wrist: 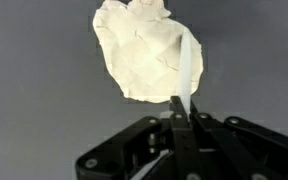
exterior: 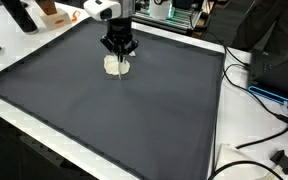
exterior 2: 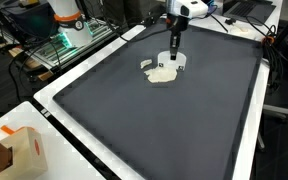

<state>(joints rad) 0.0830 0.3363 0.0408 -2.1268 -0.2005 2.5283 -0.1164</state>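
Pinching white scraper (wrist: 186, 75) between closed jaws | over white lump (wrist: 139, 50) | dark mat (exterior: 134, 115) all around

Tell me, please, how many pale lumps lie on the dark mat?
2. The larger pale lump lies on the dark mat, beneath the end effector, which grips a broad white scraper. A smaller one lies just beside it, and the end effector may hide a scrap.

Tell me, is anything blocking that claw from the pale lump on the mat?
Nothing visible does. The gripper hangs just above the pale lump; the white scraper it holds overlaps the lump's edge in the wrist view.
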